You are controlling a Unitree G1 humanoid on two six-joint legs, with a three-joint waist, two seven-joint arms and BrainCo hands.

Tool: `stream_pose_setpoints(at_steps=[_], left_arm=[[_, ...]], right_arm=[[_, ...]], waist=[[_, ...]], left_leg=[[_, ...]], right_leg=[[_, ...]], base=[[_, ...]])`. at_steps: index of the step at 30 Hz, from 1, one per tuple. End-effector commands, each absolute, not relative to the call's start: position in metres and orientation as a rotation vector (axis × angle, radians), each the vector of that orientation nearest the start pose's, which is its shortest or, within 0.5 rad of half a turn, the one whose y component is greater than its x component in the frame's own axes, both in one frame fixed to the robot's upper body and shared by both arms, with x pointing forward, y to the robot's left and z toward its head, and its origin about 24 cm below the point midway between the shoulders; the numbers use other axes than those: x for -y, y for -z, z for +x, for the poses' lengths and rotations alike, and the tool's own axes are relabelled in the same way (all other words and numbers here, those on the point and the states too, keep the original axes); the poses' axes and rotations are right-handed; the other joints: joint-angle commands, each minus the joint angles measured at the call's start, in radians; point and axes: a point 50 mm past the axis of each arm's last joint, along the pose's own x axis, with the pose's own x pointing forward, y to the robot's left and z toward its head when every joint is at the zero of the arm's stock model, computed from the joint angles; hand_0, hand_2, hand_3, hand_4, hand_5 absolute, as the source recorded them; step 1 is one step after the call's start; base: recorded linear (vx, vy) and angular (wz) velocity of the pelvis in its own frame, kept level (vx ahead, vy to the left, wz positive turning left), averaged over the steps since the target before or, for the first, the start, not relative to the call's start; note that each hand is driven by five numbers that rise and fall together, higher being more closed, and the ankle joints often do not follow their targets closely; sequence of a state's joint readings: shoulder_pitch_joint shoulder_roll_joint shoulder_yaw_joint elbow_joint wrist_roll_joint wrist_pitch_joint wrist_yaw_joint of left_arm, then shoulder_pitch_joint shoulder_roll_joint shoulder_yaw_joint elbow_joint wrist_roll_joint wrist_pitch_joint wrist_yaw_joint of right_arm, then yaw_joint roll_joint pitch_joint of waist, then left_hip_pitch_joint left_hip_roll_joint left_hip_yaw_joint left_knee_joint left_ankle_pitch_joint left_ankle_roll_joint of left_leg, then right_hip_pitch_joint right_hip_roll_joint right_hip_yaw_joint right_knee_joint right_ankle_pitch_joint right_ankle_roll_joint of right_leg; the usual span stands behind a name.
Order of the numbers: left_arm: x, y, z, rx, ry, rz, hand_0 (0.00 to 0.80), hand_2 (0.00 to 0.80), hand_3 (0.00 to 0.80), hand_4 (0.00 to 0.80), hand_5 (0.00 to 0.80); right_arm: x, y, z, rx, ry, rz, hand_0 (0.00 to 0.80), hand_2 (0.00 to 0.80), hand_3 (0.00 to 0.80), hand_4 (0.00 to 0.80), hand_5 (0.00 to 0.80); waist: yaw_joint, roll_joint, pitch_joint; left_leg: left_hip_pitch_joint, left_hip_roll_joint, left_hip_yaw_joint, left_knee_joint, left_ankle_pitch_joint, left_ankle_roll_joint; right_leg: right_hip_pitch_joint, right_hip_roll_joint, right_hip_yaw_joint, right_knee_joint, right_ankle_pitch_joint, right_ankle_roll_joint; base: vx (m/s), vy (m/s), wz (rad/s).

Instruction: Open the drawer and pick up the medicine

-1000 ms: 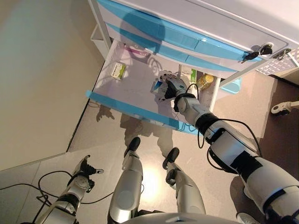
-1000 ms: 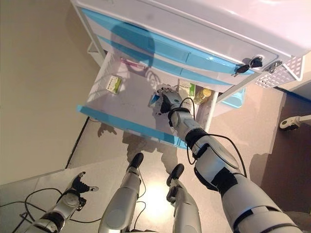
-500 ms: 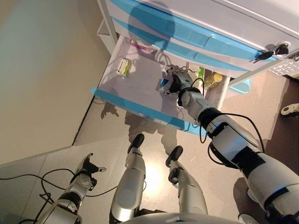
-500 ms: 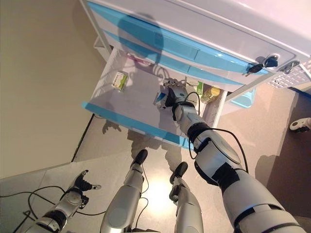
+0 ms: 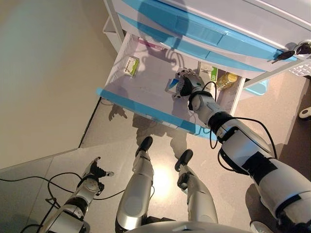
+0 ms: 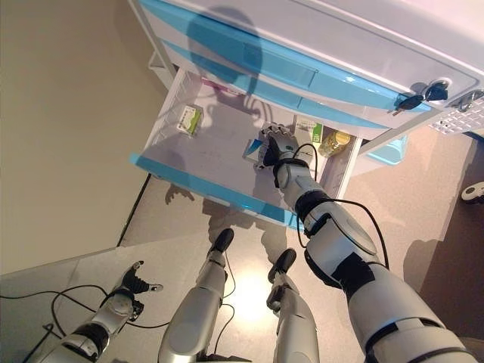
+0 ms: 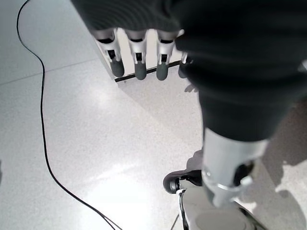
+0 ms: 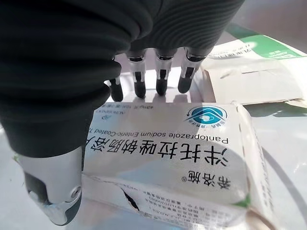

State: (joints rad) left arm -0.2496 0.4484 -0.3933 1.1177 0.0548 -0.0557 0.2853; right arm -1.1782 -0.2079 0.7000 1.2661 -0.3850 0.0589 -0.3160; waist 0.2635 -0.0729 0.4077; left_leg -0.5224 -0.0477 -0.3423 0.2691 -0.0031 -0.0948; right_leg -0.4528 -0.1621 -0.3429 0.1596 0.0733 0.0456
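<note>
The left hand (image 5: 96, 171) hung low over the floor (image 5: 43, 121), well away from the cabinet (image 5: 233, 19), its fingers (image 7: 136, 60) straight and holding nothing. In the open drawer (image 5: 141, 108) a green and white box (image 5: 131, 65) lay near the left wall. Further right, the right hand (image 5: 186, 84) reached onto a white and blue medicine box (image 8: 192, 158), fingers (image 8: 160, 76) over its far edge and thumb (image 8: 53, 187) at the near one, not yet pinching it, beside another green and white box (image 5: 208, 73) and a yellow bottle (image 5: 226, 80).
</note>
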Motion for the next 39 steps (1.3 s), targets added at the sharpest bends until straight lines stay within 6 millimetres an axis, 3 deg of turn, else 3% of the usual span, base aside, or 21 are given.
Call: stream_pose_setpoints(at_steps=[1,9,10,11,39], left_arm=[[-0.285,0.085,0.219,-0.73,-0.163,0.824,0.0,0.0,0.0,0.0,0.0],[-0.284,0.085,0.219,-0.724,-0.157,0.821,0.0,0.0,0.0,0.0,0.0],[-0.284,0.085,0.218,-0.727,-0.156,0.822,0.0,0.0,0.0,0.0,0.0],[-0.284,0.085,0.217,-0.73,-0.154,0.825,0.0,0.0,0.0,0.0,0.0],[-0.284,0.087,0.215,-0.741,-0.159,0.818,0.0,0.0,0.0,0.0,0.0]], right_arm=[[0.113,-0.165,0.423,0.158,0.044,-1.319,0.0,0.0,0.0,0.0,0.0],[0.109,-0.157,0.421,0.154,0.021,-1.344,0.0,0.0,0.0,0.0,0.0],[0.109,-0.155,0.42,0.151,0.016,-1.352,0.235,0.235,0.235,0.235,0.235],[0.109,-0.154,0.42,0.155,0.012,-1.388,0.8,0.8,0.8,0.8,0.8],[0.102,-0.148,0.418,0.163,-0.003,-1.355,0.8,0.8,0.8,0.8,0.8]], waist=[[0.008,0.004,0.047],[0.002,0.011,0.049],[0.001,0.011,0.048],[0.001,0.011,0.048],[-0.01,0.012,0.044]], left_leg=[[0.003,-0.064,0.039,-0.084,0.085,0.08],[0.002,-0.064,0.043,-0.082,0.085,0.08],[0.002,-0.064,0.042,-0.082,0.084,0.079],[0.002,-0.065,0.042,-0.083,0.084,0.079],[0.006,-0.064,0.05,-0.088,0.084,0.081]], right_leg=[[0.044,-0.027,0.027,0.099,-0.073,0.085],[0.038,-0.028,0.029,0.103,-0.072,0.084],[0.039,-0.029,0.029,0.102,-0.072,0.084],[0.039,-0.03,0.028,0.103,-0.072,0.084],[0.033,-0.037,0.031,0.109,-0.068,0.088]], base=[[0.0,0.0,0.0],[0.0,0.0,0.0],[0.0,0.0,0.0],[0.0,0.0,0.0],[0.0,0.0,0.0]])
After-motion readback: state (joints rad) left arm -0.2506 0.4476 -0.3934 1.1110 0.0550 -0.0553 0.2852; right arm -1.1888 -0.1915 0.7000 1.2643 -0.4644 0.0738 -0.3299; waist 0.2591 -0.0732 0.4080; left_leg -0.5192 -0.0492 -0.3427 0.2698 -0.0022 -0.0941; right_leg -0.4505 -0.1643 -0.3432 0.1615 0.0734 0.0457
